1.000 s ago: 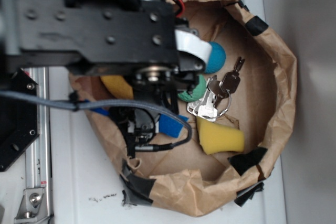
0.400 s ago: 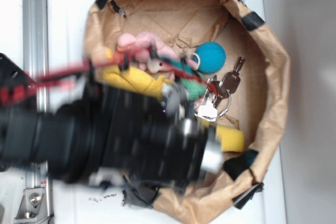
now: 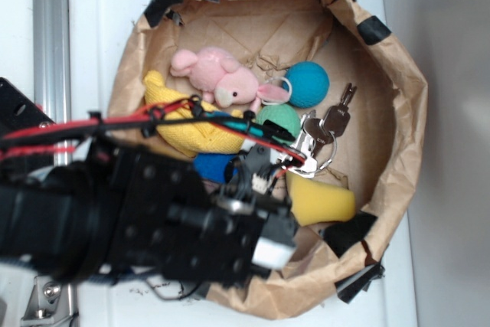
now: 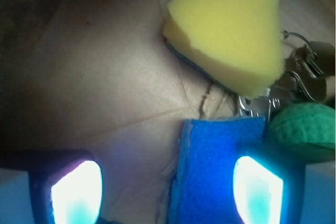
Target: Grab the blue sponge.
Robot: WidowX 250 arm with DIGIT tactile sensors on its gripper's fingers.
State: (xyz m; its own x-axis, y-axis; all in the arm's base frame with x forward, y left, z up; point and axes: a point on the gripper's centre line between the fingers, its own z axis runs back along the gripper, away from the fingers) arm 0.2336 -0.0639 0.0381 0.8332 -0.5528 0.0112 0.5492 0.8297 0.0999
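Note:
The blue sponge [image 4: 215,166] lies flat on the brown paper in the wrist view, between my fingers and close against the right finger [image 4: 257,190]. My gripper [image 4: 167,192] is open wide and straddles the sponge; the left finger [image 4: 76,192] stands well clear of it over bare paper. In the exterior view only a short piece of the blue sponge [image 3: 214,166] shows beside my black arm [image 3: 153,220], which hides the fingers.
Everything lies in a brown paper bag with a rolled rim [image 3: 398,112]. A yellow sponge wedge [image 4: 231,24] [image 3: 318,198], keys [image 3: 325,128] and a green ball [image 4: 304,129] crowd the blue sponge. A teal ball [image 3: 308,83], pink plush rabbit [image 3: 218,78] and yellow cloth [image 3: 191,132] lie farther back.
My arm has swung from the upper left of the view to the lower left. The rabbit and the yellow cloth have come into view; the blue sponge stays in place.

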